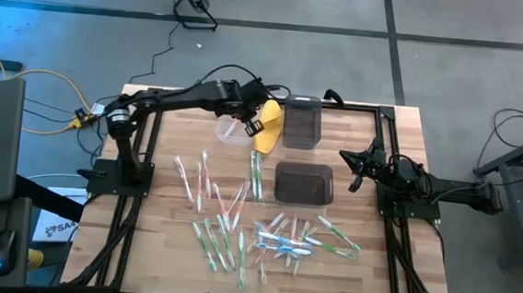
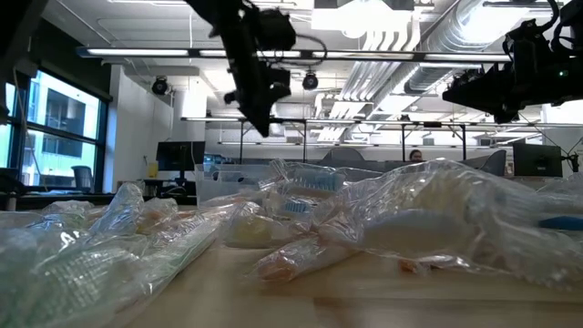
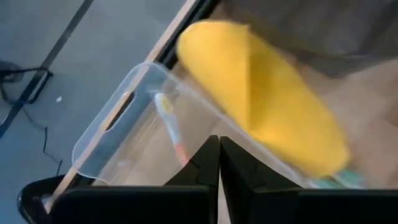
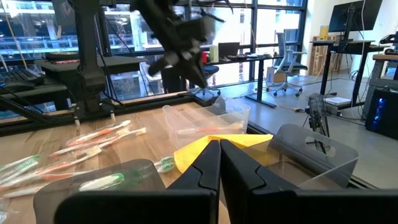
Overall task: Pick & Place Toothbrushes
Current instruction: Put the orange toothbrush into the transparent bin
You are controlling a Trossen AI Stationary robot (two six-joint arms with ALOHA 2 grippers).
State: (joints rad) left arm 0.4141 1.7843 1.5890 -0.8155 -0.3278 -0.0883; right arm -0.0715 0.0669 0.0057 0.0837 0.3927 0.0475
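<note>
Dozens loose: the toothbrushes point(image 1: 237, 228) lie scattered over the near half of the wooden surface point(image 1: 349, 208), most in crinkled clear wrappers.
One placed: an orange-and-white toothbrush point(image 3: 172, 127) lies inside the clear bin point(image 1: 232, 128) at the far edge, so sorting looks barely begun.
Other bins: two dark bins point(image 1: 302, 123) point(image 1: 303, 183) stand to the right of the clear one, the near one right at the edge of the scatter; they look like the other drop spots, perhaps one per colour.
Yellow cloth: a folded yellow cloth point(image 1: 268, 127) sits between the clear bin and the far dark bin, just beside both; it is no part of the task.
Left gripper: the left gripper point(image 1: 250, 118) hangs over the clear bin, jaws pressed together and pinching nothing, which fits a drop made into that bin.
Right gripper: the right gripper point(image 1: 354, 168) waits at the right side of the surface beside the near dark bin, jaws pressed together and empty, clear of the working arm.
High view adds: the whole layout, bins in a cluster and brushes below.
Left wrist view adds: the brush in the bin, which the high view barely resolves.
Right wrist view adds: the same brush seen side-on through the bin wall.
Low view adds: only wrappers close up, the clear bin behind them.
</note>
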